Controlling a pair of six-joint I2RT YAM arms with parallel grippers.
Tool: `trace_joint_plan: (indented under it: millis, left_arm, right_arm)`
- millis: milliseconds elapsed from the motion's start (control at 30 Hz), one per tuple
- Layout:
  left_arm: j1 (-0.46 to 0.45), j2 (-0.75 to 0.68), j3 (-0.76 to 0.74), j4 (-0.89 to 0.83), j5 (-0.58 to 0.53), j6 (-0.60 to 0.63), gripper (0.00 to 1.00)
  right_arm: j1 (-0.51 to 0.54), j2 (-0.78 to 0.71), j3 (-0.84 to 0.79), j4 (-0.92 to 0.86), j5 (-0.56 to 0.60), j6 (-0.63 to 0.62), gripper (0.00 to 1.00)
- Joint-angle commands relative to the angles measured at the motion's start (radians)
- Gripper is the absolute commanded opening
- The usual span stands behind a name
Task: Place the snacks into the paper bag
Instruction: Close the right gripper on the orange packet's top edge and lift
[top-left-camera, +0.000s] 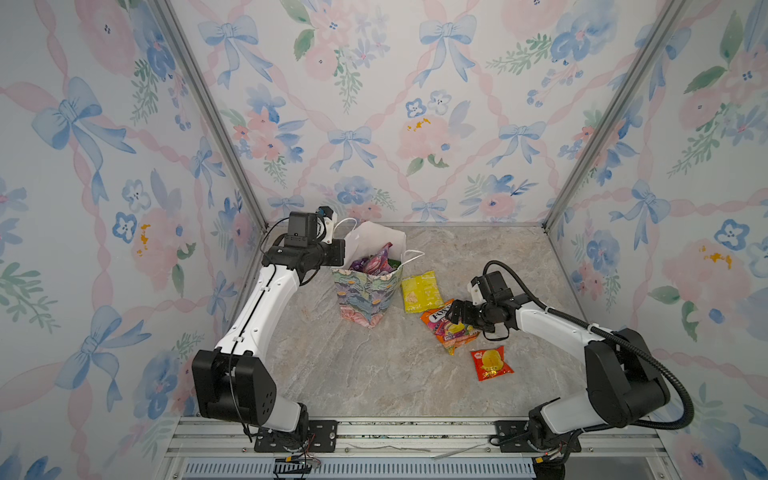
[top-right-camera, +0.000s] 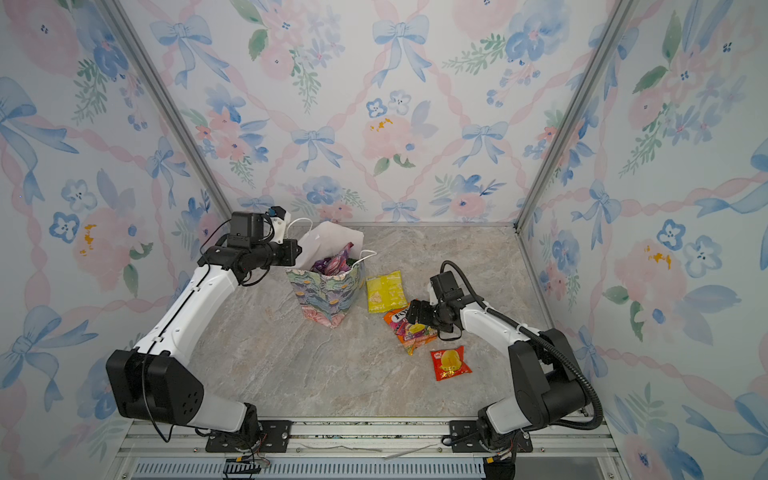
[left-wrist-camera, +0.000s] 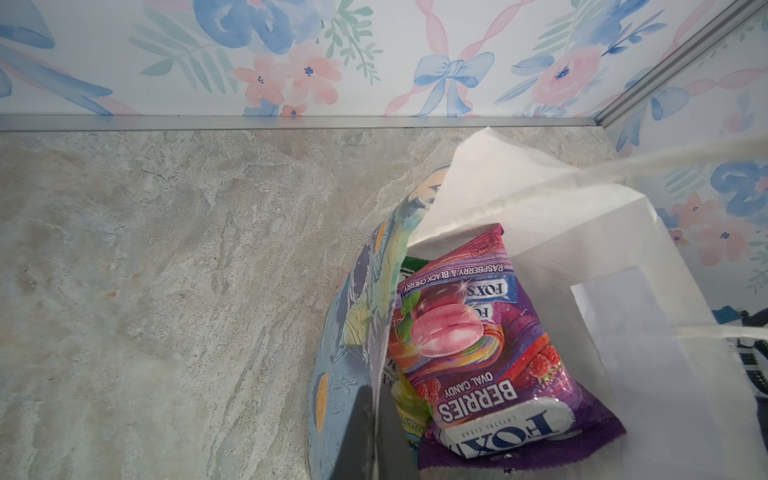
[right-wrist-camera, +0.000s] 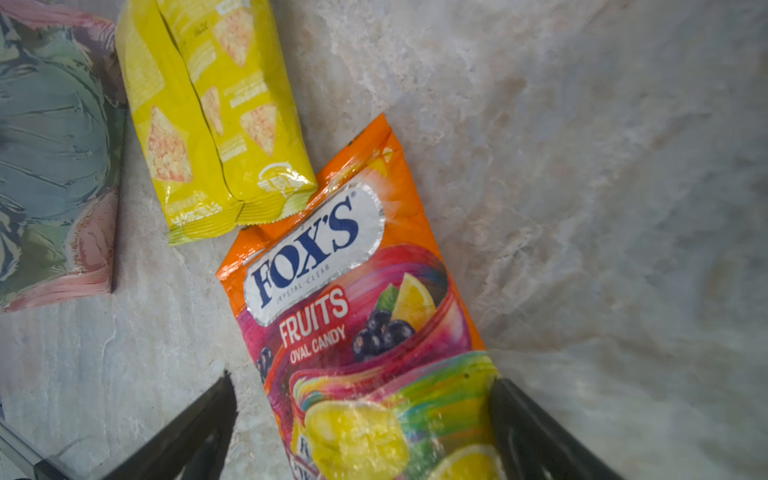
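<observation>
The right hand (top-left-camera: 454, 313) stood spread wide directly over the orange packet (right-wrist-camera: 353, 291), one finger on each side of the packet's width. In the right wrist view the packet's lower end lay between them. Whether the fingers touched the film could not be told. The packet lay flat on the table (top-left-camera: 374, 374), its long axis running away from the hand toward the yellow packet (top-left-camera: 422, 291), whose near end it touched or just overlapped. The paper bag (top-left-camera: 365, 295) stood just beyond the yellow packet. The right arm was plainly the nearer; the left was occupied at the bag. The left hand (left-wrist-camera: 376, 432) was pressed together on the bag's rim, pinching the printed wall and, in my judgement, holding the mouth open. The orange packet was glossy and crinkled, marked "FOX'S Fruits", and would likely slip or buckle under a pinch. A purple packet (left-wrist-camera: 478, 345) already sat inside the bag with others beneath it. A red packet (top-left-camera: 491, 363) lay apart, nearer the front edge. Three packets were outstanding.
</observation>
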Motion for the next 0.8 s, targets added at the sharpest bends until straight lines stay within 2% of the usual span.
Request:
trace_joint_plan:
  millis: [0, 233, 367, 467, 633, 767]
  left_arm:
    - [0.009, 0.006, -0.018, -0.031, -0.01, 0.015, 0.0]
    - [0.008, 0.008, -0.017, -0.031, -0.005, 0.015, 0.0]
    - [0.009, 0.011, -0.017, -0.031, -0.003, 0.015, 0.0]
    - [0.009, 0.009, -0.017, -0.031, -0.003, 0.015, 0.0]
    - [0.007, 0.009, -0.017, -0.03, -0.003, 0.015, 0.0]
    - [0.007, 0.01, -0.017, -0.031, -0.004, 0.015, 0.0]
  right_arm:
    - [0.056, -0.013, -0.042, 0.019, -0.016, 0.055, 0.97]
    - [0.144, -0.109, -0.087, 0.005, 0.01, 0.138, 0.98]
    - [0.115, -0.166, -0.107, -0.017, 0.048, 0.125, 0.99]
    - [0.073, -0.163, -0.122, -0.008, 0.031, 0.112, 1.0]
    - [0.046, -0.117, -0.124, 0.034, -0.007, 0.103, 0.95]
    - [0.043, -0.072, -0.124, 0.089, -0.046, 0.11, 0.88]
